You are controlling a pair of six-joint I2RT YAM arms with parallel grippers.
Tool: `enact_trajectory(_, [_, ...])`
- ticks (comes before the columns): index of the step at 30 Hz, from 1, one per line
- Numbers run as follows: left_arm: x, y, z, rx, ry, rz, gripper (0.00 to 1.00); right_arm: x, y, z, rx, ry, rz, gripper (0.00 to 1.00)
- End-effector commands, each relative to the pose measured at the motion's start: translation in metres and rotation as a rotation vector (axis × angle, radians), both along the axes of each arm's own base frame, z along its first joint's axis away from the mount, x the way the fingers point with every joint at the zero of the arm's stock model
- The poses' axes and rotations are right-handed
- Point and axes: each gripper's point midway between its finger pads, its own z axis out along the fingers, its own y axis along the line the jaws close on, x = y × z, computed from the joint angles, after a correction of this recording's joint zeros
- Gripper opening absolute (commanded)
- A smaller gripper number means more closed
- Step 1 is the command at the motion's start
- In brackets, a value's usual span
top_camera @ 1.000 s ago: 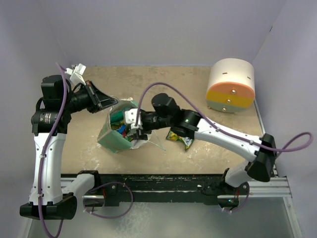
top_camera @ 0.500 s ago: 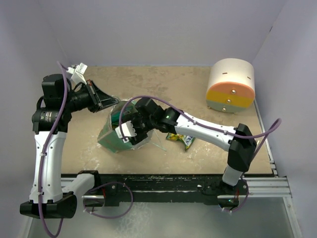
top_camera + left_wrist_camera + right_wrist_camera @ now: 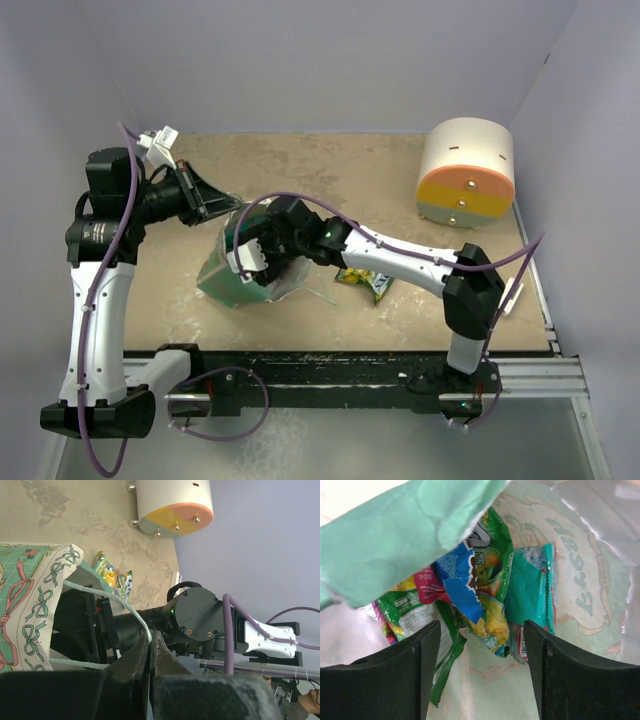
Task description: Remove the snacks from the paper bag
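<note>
The mint-green paper bag (image 3: 222,280) lies tilted on the table, its patterned side (image 3: 27,587) showing in the left wrist view. My left gripper (image 3: 230,206) is shut on the bag's thin string handle (image 3: 131,611) and holds the mouth up. My right gripper (image 3: 252,264) is open and reaches into the bag's mouth. In the right wrist view its fingers (image 3: 427,672) flank a heap of snacks: a blue and yellow-green packet (image 3: 482,597), a teal one (image 3: 532,587), a pink-red one (image 3: 426,582). One yellow-green snack (image 3: 365,281) lies on the table right of the bag.
A cream, orange and yellow cylinder (image 3: 465,172) stands at the back right. The right arm (image 3: 400,255) stretches across the middle of the table above the loose packet. Pale lavender walls enclose the back and both sides.
The right arm has swung left and pushed its gripper from the bag's opening deeper inside. The left gripper has kept its hold on the handle.
</note>
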Motion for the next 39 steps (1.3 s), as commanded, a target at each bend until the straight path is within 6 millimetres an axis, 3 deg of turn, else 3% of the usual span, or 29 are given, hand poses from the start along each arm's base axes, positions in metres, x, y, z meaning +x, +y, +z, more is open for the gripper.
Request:
enact_trajectory(1, [-0.006, -0.004, 0.026, -0.016, -0.093, -0.035, 0.0, 0.007, 0.013, 0.011, 0.078, -0.02, 0.009, 0.7])
enact_trajectory(9, [-0.005, -0.006, 0.032, -0.035, -0.088, -0.038, 0.0, 0.008, 0.021, -0.014, 0.056, 0.021, 0.024, 0.69])
enact_trajectory(14, [-0.007, -0.006, 0.031, -0.026, -0.078, -0.042, 0.0, 0.023, 0.03, -0.022, 0.045, -0.005, -0.012, 0.69])
enact_trajectory(17, [-0.008, -0.006, 0.032, -0.028, -0.077, -0.045, 0.0, 0.028, 0.032, -0.028, 0.027, -0.005, -0.028, 0.64])
enact_trajectory(22, [-0.009, -0.004, 0.031, -0.015, -0.085, -0.037, 0.0, 0.018, 0.033, -0.016, 0.086, 0.027, -0.014, 0.36])
enact_trajectory(30, [-0.01, -0.002, 0.028, 0.014, -0.095, -0.032, 0.0, 0.014, 0.025, 0.008, 0.145, 0.069, -0.076, 0.06])
enact_trajectory(39, [-0.007, 0.0, 0.029, 0.017, -0.123, -0.014, 0.0, 0.005, 0.009, 0.043, 0.244, 0.137, -0.163, 0.0])
